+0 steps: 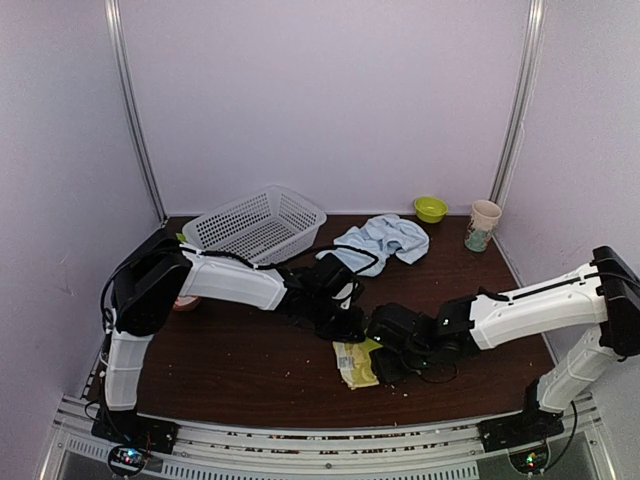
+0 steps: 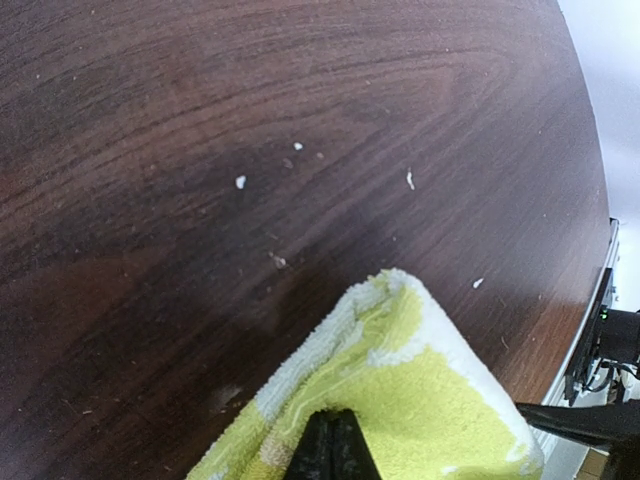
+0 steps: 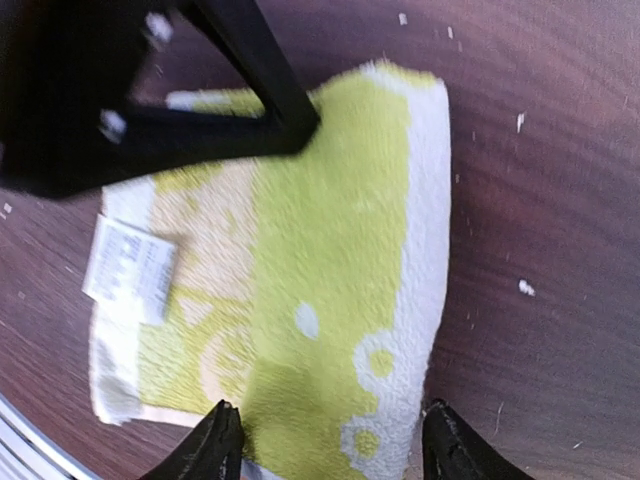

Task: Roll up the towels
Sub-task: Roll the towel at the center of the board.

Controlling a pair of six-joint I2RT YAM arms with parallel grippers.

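The lime-green and yellow towel (image 1: 356,364) lies folded flat near the table's front centre. My left gripper (image 1: 350,328) is shut on its far edge; in the left wrist view the closed fingers (image 2: 335,445) pinch the towel's layered corner (image 2: 440,390). My right gripper (image 1: 386,364) is open, with its fingers straddling the near right end of the towel (image 3: 330,250), fingertips (image 3: 218,448) low over it. The left gripper (image 3: 200,100) shows in the right wrist view, on the towel's far side. The pale blue towel (image 1: 385,238) lies crumpled at the back centre.
A white mesh basket (image 1: 255,225) stands at the back left. A green bowl (image 1: 431,208) and a paper cup (image 1: 483,225) are at the back right. A white label (image 3: 130,270) sticks out from the towel. Small white crumbs (image 2: 240,182) dot the dark wood table.
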